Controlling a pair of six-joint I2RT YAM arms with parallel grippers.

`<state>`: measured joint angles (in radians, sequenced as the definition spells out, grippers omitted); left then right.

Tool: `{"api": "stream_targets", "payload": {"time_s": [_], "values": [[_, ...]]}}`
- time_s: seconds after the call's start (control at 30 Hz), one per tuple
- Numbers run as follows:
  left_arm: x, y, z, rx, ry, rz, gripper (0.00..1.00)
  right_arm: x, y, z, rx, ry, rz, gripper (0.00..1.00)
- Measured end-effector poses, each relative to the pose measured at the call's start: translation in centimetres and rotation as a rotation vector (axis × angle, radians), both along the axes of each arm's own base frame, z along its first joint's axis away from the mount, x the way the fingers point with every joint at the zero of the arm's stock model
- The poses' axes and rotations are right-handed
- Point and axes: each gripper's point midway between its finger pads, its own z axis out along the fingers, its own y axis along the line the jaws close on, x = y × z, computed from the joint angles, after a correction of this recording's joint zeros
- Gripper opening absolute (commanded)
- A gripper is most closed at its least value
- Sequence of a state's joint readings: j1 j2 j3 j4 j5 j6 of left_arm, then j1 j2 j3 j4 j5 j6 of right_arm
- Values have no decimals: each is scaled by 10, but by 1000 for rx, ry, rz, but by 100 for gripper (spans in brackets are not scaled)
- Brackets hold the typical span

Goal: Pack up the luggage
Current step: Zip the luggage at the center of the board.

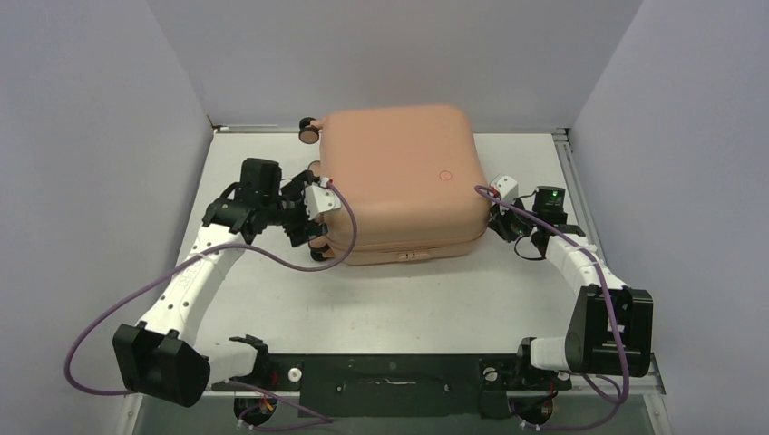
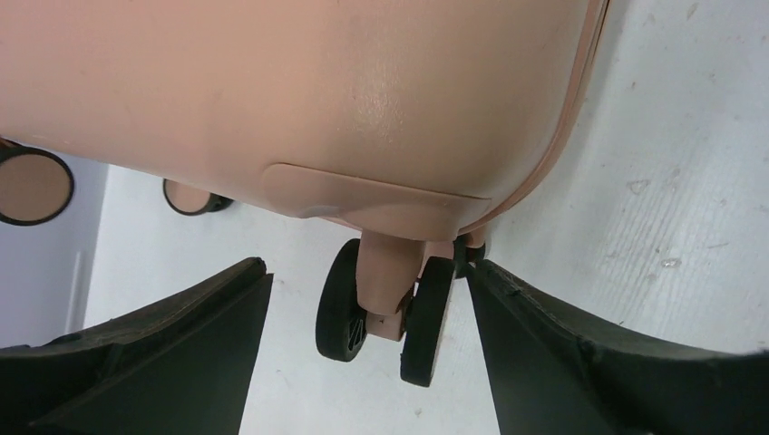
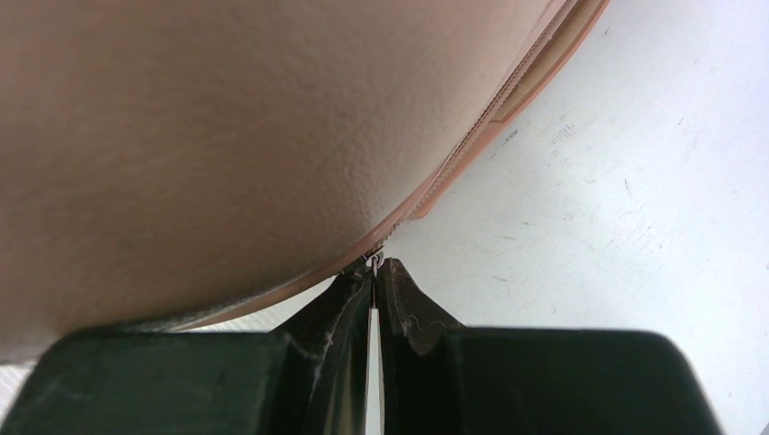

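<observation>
The salmon-pink luggage point(image 1: 399, 181) lies closed and flat on the white table, logo dot up. My left gripper point(image 1: 313, 237) is open at its near left corner, its jaws either side of a pink-black caster wheel point(image 2: 385, 308) without touching it. My right gripper point(image 1: 490, 215) is at the luggage's right side, shut on the small metal zipper pull point(image 3: 374, 264) at the seam between the two shells. The luggage shell point(image 3: 227, 136) fills the upper left of the right wrist view.
Two more caster wheels point(image 2: 32, 186) show at the luggage's far left side; one wheel point(image 1: 309, 130) sticks out at the back left corner. Grey walls close in the table at left, right and back. Purple cables trail from both arms.
</observation>
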<state>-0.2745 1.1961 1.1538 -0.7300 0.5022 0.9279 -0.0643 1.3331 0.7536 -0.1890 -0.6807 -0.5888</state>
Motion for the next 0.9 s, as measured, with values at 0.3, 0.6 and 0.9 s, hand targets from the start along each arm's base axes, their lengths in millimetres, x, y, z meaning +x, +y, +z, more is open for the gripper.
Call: {"api": "stream_targets", "payload": {"time_s": [0.3, 0.6, 0.9], "values": [[10, 2, -33, 75, 65, -11, 63, 0, 0, 0, 3, 2, -3, 5], [10, -6, -47, 105, 94, -52, 8, 0, 0, 0, 5, 2, -5, 5], [9, -6, -49, 133, 88, -63, 0, 2, -4, 0, 19, 16, -27, 5]]}}
